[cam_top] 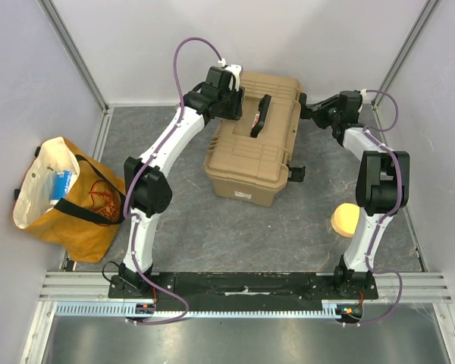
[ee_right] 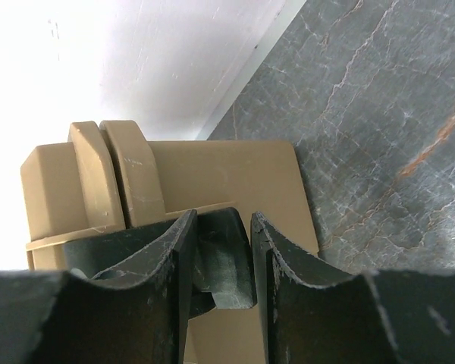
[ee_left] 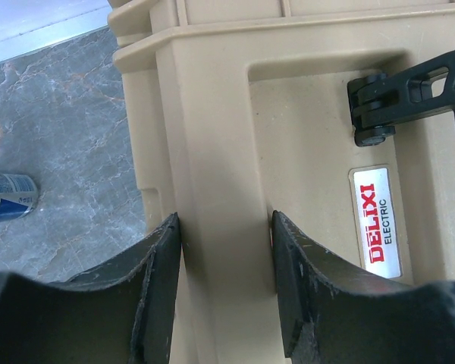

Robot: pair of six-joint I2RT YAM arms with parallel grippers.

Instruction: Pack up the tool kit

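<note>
A tan hard tool case [cam_top: 254, 152] lies closed at the middle back of the table, with a black carry handle [cam_top: 260, 115] on its lid. My left gripper [cam_top: 235, 102] is at the lid's back left. In the left wrist view it [ee_left: 225, 227] is shut on a raised tan ridge of the lid [ee_left: 212, 114], beside the handle hinge [ee_left: 409, 83]. My right gripper [cam_top: 303, 106] is at the case's back right side. In the right wrist view it [ee_right: 222, 224] is part open around a black latch [ee_right: 226, 265] on the case [ee_right: 235, 174].
A second black latch [cam_top: 296, 173] sticks out on the case's right side nearer the front. An orange and cream tote bag [cam_top: 68, 201] with a blue item in it stands at the left. A yellow round object [cam_top: 344, 220] lies by the right arm. A can [ee_left: 7, 196] lies on the table left of the case.
</note>
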